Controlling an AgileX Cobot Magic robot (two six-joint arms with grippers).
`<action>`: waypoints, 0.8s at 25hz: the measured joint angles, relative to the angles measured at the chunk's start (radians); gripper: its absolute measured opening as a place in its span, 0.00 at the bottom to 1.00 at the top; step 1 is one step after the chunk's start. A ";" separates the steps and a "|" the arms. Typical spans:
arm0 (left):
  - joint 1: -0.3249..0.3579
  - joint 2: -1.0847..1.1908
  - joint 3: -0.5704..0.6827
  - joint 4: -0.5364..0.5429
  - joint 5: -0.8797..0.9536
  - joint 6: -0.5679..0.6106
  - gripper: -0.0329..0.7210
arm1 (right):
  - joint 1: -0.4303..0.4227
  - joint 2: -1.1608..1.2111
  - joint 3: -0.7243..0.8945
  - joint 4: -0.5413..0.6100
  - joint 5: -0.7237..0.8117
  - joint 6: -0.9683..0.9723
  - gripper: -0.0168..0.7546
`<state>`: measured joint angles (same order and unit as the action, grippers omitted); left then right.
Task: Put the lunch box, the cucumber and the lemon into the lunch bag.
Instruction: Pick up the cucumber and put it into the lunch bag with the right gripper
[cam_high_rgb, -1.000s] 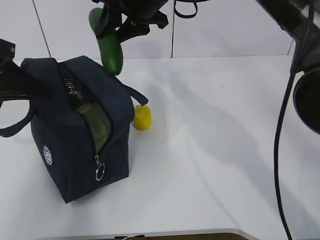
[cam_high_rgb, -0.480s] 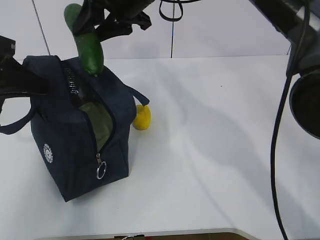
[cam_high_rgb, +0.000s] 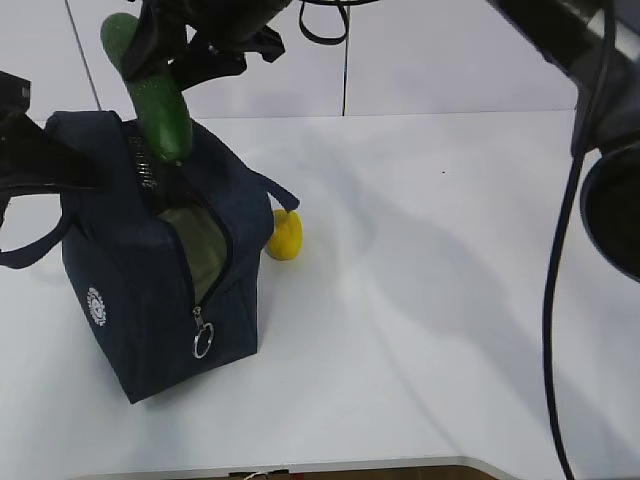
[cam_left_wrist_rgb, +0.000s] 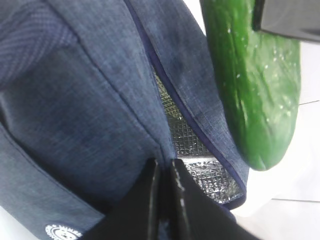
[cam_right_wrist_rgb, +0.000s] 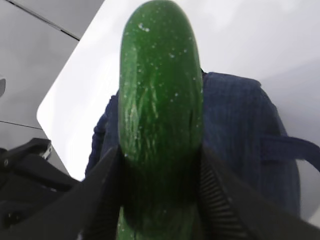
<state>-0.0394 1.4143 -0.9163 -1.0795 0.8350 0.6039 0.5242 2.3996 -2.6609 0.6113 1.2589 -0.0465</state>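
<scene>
The right claw (cam_right_wrist_rgb: 160, 200) grips the cucumber (cam_high_rgb: 152, 92) between its two fingers (cam_right_wrist_rgb: 102, 192), closed tight on the green skin. In the exterior view the cucumber hangs tilted, its lower tip just over the open top of the lunch bag (cam_high_rgb: 150, 300), at the far end of the opening. The bag stands on the white counter (cam_high_rgb: 430, 280) with its zipper undone; the metal ring pull (cam_high_rgb: 201, 343) dangles at the near corner, and a pale green lid (cam_high_rgb: 195, 245), the lunch box, shows inside through the gap. The lemon (cam_high_rgb: 285, 236) lies on the counter just beside the bag's right side, under one loop handle (cam_high_rgb: 272, 188). The left claw (cam_left_wrist_rgb: 165, 200) is pinched shut on the bag's fabric edge at the opening, its dark fingers (cam_left_wrist_rgb: 145, 205) pressed together, with silver lining (cam_left_wrist_rgb: 195, 150) showing beside them
</scene>
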 joint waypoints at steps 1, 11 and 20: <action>0.000 0.000 0.000 0.000 0.000 0.000 0.03 | 0.000 -0.017 0.022 -0.011 0.000 -0.004 0.47; 0.000 0.000 0.000 -0.001 0.000 0.000 0.03 | 0.013 -0.180 0.318 -0.071 0.000 -0.058 0.47; 0.000 0.000 0.000 -0.001 0.000 0.002 0.03 | 0.096 -0.177 0.431 -0.152 -0.005 -0.064 0.47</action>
<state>-0.0394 1.4143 -0.9163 -1.0802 0.8350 0.6060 0.6199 2.2223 -2.2299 0.4592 1.2537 -0.1102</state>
